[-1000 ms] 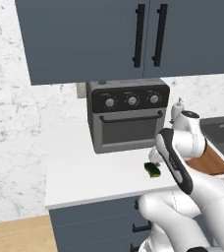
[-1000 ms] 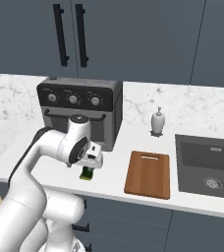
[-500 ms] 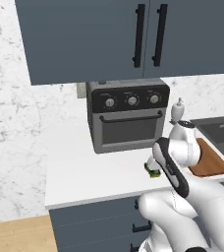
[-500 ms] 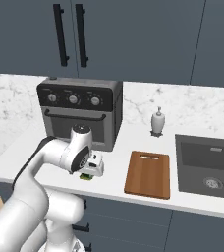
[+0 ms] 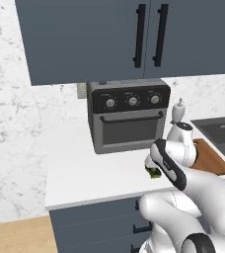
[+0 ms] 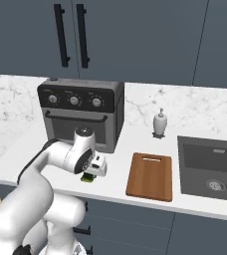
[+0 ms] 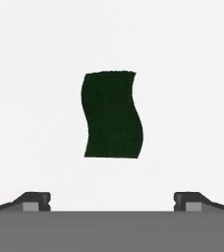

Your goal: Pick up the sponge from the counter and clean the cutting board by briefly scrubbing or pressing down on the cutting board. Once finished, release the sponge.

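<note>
Hovering: gripper (image 7: 112,199) hangs just off one end of the sponge (image 7: 113,115), jaws spread wide, holding nothing.
Writing: no brand or label can be read; the toaster oven (image 6: 81,118) shows three plain knobs.
Surface: plain white counter (image 6: 28,157) under the hand, dark blue-grey cabinet fronts below.
Room: marble-veined wall (image 5: 16,143) behind, dark upper cabinets (image 6: 110,40) with black handles above, sink (image 6: 210,167) far to the hand's right.
Sponge: dark green-black wavy-edged top, yellow-green body, flat on the counter ahead of the fingertips (image 7: 35,201), apart from them.
Cutting board (image 6: 150,175): reddish-brown, right of the hand, between sponge and sink.
</note>
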Motion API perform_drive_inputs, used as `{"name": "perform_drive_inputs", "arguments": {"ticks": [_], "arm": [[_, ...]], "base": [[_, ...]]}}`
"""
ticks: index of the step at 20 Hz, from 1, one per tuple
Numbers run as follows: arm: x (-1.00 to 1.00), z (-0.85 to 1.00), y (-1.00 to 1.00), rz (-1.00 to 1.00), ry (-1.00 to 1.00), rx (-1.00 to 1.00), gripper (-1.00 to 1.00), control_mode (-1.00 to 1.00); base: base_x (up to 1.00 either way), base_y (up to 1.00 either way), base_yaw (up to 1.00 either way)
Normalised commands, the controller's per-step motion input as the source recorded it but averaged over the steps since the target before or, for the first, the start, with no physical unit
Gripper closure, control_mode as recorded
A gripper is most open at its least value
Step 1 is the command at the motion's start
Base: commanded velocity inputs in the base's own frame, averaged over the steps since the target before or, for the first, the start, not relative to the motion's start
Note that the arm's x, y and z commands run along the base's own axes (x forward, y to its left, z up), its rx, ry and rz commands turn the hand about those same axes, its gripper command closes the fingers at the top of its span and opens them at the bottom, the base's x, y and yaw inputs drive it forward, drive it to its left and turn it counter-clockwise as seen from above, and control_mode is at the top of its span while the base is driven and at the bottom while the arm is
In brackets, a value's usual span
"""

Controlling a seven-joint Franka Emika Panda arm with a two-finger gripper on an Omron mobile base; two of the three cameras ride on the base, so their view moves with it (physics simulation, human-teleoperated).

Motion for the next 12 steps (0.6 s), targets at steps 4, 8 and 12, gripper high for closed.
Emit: {"name": "perform_drive_inputs", "arguments": {"ticks": [4, 8, 12], "arm": [[0.22, -0.21, 0.07, -0.03, 0.01, 0.00, -1.00, -1.00], [0.13, -0.31, 0.07, 0.00, 0.04, 0.00, -1.00, -1.00], [0.09, -0.27, 0.02, 0.00, 0.03, 0.00, -1.00, -1.00]], "base": [[0.00, 0.00, 0.00], [0.00, 0.00, 0.00], [0.00, 0.00, 0.00]]}}
